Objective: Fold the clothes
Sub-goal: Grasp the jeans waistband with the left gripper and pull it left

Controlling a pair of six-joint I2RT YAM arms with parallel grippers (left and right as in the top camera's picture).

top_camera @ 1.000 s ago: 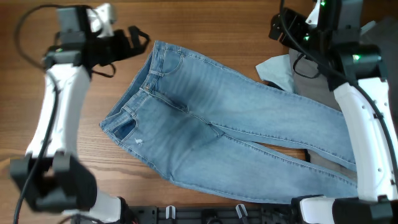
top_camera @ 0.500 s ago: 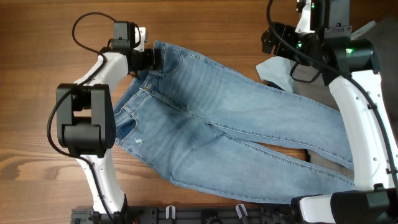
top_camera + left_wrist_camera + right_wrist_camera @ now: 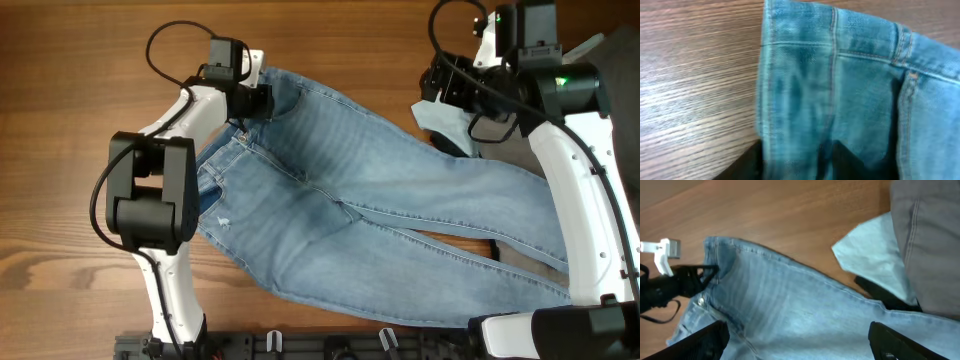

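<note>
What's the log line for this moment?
left gripper: jeans waistband between jaws | right gripper: open, empty | jeans: spread out, unfolded

No words, numbers, brand marks or printed signs can be read in any view. The jeans (image 3: 400, 200) show only plain light-blue denim and orange stitching (the waistband close-up from the left wrist is soft, with seams and a belt loop but no lettering). Small green lights (image 3: 563, 82) glow on the right arm (image 3: 585, 190), with no legible marking beside them.
</note>
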